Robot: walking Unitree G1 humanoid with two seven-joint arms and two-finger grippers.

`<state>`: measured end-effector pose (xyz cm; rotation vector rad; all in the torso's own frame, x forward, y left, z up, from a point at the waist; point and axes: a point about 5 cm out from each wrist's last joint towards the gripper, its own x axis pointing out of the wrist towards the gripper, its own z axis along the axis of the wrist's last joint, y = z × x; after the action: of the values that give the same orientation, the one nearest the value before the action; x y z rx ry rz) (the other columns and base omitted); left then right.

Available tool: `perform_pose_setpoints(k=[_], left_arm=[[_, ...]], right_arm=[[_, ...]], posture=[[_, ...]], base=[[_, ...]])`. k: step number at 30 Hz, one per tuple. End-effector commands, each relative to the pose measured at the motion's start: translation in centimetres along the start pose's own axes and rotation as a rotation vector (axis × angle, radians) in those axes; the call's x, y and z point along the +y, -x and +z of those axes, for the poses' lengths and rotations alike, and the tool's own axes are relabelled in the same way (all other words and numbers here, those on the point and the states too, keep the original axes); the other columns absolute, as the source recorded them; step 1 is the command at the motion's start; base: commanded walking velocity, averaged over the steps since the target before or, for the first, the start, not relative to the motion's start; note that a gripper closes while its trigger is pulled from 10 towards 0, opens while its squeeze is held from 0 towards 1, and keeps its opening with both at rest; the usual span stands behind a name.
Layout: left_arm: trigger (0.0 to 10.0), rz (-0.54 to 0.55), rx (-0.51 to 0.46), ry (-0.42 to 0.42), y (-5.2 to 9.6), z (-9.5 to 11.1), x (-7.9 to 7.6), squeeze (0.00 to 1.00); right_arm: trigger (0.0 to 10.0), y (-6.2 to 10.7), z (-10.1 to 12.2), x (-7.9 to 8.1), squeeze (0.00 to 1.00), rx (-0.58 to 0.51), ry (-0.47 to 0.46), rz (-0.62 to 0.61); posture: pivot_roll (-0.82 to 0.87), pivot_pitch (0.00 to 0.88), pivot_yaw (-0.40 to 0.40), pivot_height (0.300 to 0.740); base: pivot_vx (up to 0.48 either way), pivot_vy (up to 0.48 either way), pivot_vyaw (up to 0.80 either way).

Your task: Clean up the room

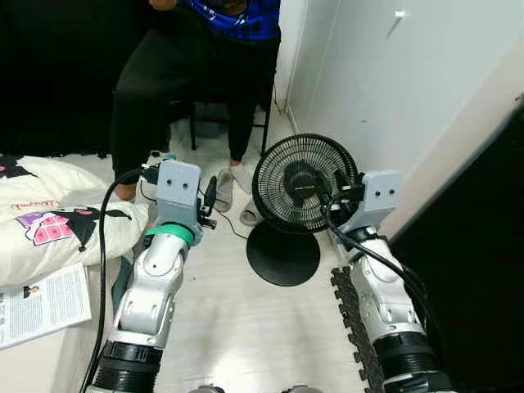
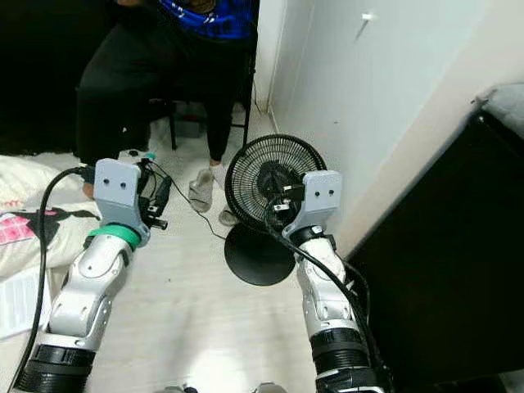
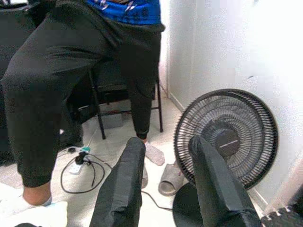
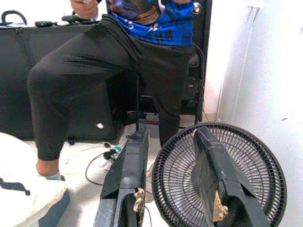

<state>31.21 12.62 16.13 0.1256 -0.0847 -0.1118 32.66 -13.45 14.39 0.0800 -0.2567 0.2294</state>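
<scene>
You've got a fan with a matt black wire grille, base smooth matt black plastic. Floor glossy pale wood-look. Arms brushed silver metal. Fingers matt black, slightly textured. Pillow soft white cloth; magazine glossy paper.

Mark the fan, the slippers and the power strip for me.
fan (image 1: 304,182), left eye view, hub of the grille.
slippers (image 3: 169,178), left wrist view, strap of the nearer grey one.
power strip (image 3: 77,167), left wrist view, its white body by the cables.
</scene>
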Motion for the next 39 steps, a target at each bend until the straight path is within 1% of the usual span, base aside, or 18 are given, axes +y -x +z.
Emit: perform_pose_setpoints(k=[1, 4, 6, 9, 12, 21, 27, 30, 32, 33, 39], left_arm=[[10.0, -0.013, 0.03, -0.015, 0.2, -0.6, -0.2, 0.0], [10.0, -0.026, 0.043, -0.023, 0.3, -1.0, -0.3, 0.0], [10.0, -0.046, 0.076, -0.041, 0.6, -2.0, -0.4, 0.0], [10.0, -0.053, 0.087, -0.048, 0.8, -2.4, -0.4, 0.0], [10.0, -0.075, 0.113, -0.06, 1.4, -3.4, -0.5, 0.0], [10.0, -0.076, 0.114, -0.06, 1.5, -3.5, -0.5, 0.0], [10.0, -0.063, 0.101, -0.042, 1.3, -3.1, -0.5, 0.0], [10.0, -0.062, 0.095, -0.038, 1.2, -2.9, -0.6, 0.0], [10.0, -0.062, 0.095, -0.038, 1.2, -2.9, -0.6, 0.0], [10.0, -0.064, 0.094, -0.037, 1.2, -2.9, -0.7, 0.0], [10.0, -0.067, 0.09, -0.038, 1.2, -2.8, -0.7, 0.0]], right_arm=[[10.0, 0.6, -0.8, -0.3, 0.0, 0.043, 0.016, -0.004], [10.0, 0.7, -1.2, -0.4, 0.0, 0.062, 0.031, -0.005], [10.0, 1.1, -1.7, -0.6, 0.0, 0.08, 0.04, -0.017], [10.0, 1.2, -1.8, -0.8, 0.0, 0.087, 0.043, -0.024], [10.0, 1.6, -2.4, -1.0, 0.0, 0.106, 0.041, -0.035], [10.0, 1.7, -2.4, -1.0, 0.0, 0.109, 0.035, -0.037], [10.0, 1.5, -2.2, -1.1, 0.0, 0.096, 0.034, -0.035], [10.0, 1.5, -2.0, -1.1, 0.0, 0.09, 0.034, -0.034], [10.0, 1.5, -2.0, -1.1, 0.0, 0.09, 0.034, -0.034], [10.0, 1.5, -2.1, -1.1, 0.0, 0.088, 0.034, -0.035], [10.0, 1.6, -2.1, -1.1, 0.0, 0.086, 0.033, -0.036]], posture=[[-0.07, 0.0, 0.018, 0.705], [-0.07, 0.0, 0.018, 0.705], [-0.08, 0.0, 0.02, 0.705], [-0.08, 0.0, 0.02, 0.705], [-0.08, 0.0, 0.02, 0.705], [-0.08, 0.0, 0.02, 0.705], [-0.08, 0.0, 0.017, 0.715], [-0.08, 0.0, 0.017, 0.73], [-0.08, 0.0, 0.017, 0.73], [-0.08, 0.0, 0.018, 0.739], [-0.08, 0.0, 0.018, 0.74]], base=[[0.0, 0.0, 0.0], [0.0, 0.0, 0.0], [0.0, 0.0, 0.0], [0.0, 0.0, 0.0], [0.0, 0.0, 0.31], [0.0, 0.0, 0.44], [0.0, 0.0, 0.0], [0.0, 0.0, 0.0], [0.0, 0.0, 0.0], [0.0, 0.0, 0.0], [0.0, 0.0, 0.0]])
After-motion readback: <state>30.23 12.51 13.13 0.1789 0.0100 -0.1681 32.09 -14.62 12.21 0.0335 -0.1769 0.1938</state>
